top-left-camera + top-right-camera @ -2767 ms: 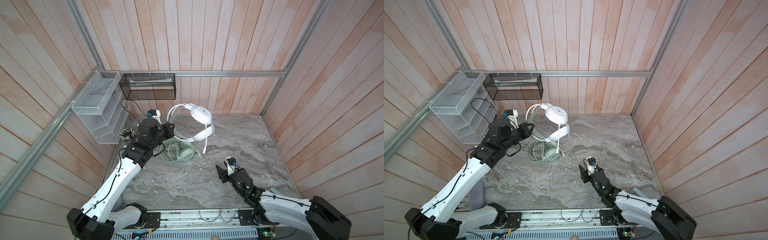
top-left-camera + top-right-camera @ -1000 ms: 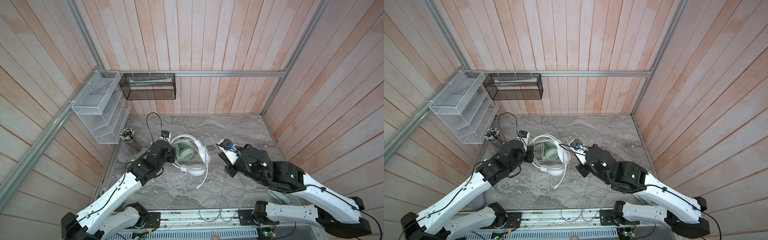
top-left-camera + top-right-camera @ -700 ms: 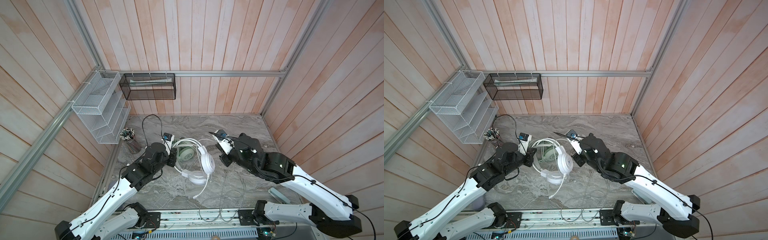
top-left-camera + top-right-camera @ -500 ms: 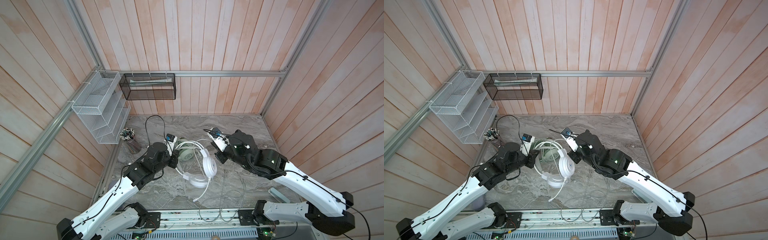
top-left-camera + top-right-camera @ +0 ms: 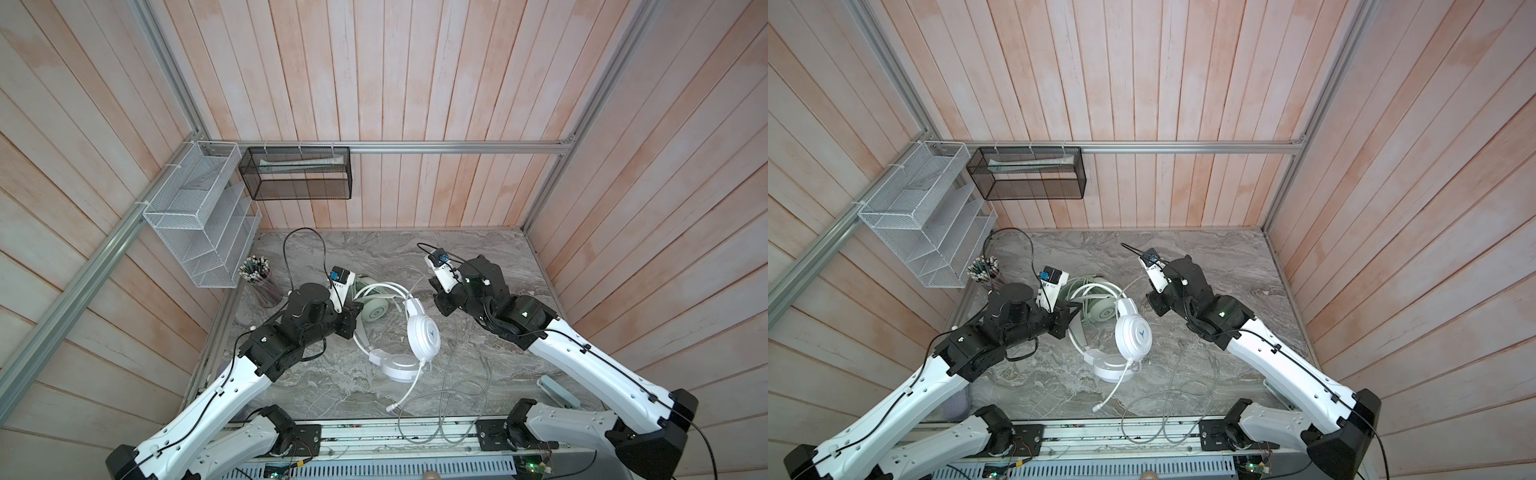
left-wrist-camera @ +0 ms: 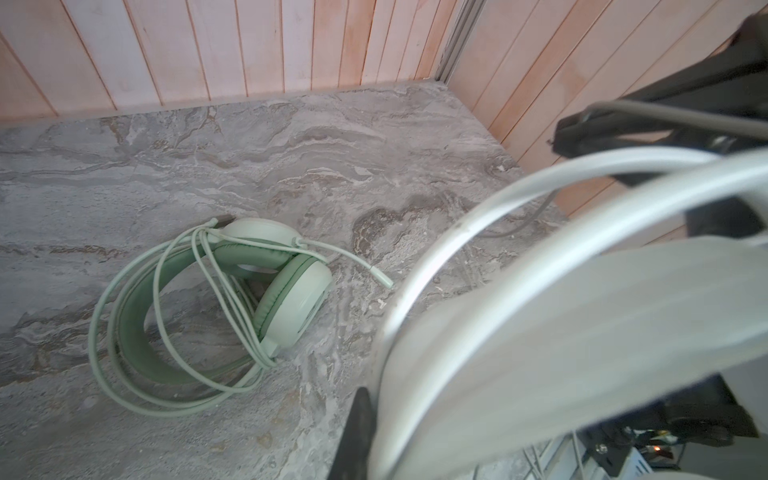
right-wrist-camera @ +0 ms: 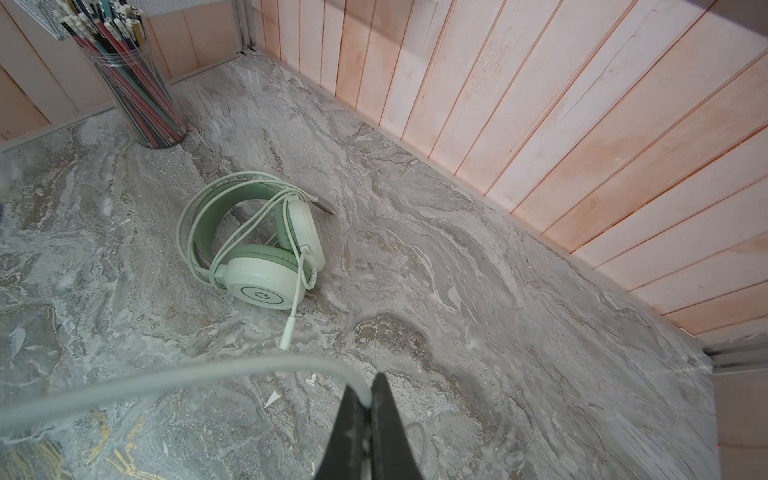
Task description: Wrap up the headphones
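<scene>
Upper left in both top views, a white wire rack [image 5: 195, 224] hangs beside a black mesh basket [image 5: 299, 178] holding a pale tube. Below them, a clear cup [image 5: 259, 284] is full of pens. The grey marble bench [image 5: 490, 245] sits between wood-plank walls. The mint headset [image 5: 374, 309] lies cable-wound left of centre. The left pincer [image 5: 351, 322] is clamped on the white headset [image 5: 422, 332] at centre, the right pincer [image 7: 369, 401] on a pale cable [image 7: 166, 378].
</scene>
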Robot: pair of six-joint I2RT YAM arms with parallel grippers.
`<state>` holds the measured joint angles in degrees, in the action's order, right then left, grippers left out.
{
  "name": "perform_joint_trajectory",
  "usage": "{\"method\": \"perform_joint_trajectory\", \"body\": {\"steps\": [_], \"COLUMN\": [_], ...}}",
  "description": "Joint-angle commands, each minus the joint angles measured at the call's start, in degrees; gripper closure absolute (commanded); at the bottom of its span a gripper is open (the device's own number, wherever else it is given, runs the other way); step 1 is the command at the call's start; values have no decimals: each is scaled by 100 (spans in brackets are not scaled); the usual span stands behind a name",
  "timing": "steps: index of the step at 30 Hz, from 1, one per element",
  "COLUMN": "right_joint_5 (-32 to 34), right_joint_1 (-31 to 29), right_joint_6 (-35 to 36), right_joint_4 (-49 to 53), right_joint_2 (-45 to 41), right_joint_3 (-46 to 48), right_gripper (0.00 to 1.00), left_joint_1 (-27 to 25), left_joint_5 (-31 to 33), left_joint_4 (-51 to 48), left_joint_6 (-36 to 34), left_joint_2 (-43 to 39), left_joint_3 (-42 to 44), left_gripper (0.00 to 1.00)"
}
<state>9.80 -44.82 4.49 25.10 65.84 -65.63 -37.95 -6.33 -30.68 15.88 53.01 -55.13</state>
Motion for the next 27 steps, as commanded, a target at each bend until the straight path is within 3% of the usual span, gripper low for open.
{"method": "perform_joint_trajectory", "body": {"steps": [1,4,7,12,17,27], "right_joint_5": [-201,-325,-406,-1043,-1265,-1742], "right_joint_1": [67,112,161,338,421,446], "right_joint_6": [-281,-345,-482,-839,-1303,-2113], "right_joint_4": [-664,-1091,-1417,-2210,-3193,-6030], "right_joint_2": [-173,-346,-510,-975,-1332,-1723], "right_joint_3": [327,754,1079,1795,2690,4820], "right_gripper": [100,100,92,70,48,40], "left_joint_1": [-24,-23,-19,-2,140,673], "left_joint_5": [-515,-746,-902,-1036,-1150,-1217], "left_joint_4": [304,382,362,397,470,-160], "left_joint_6": [495,811,1183,1726,2333,3068], "left_joint_2": [-218,-270,-192,-122,-83,403], "left_joint_3": [-448,-609,-872,-1239,-1505,-2309], "left_gripper": [100,100,100,100,100,100]}}
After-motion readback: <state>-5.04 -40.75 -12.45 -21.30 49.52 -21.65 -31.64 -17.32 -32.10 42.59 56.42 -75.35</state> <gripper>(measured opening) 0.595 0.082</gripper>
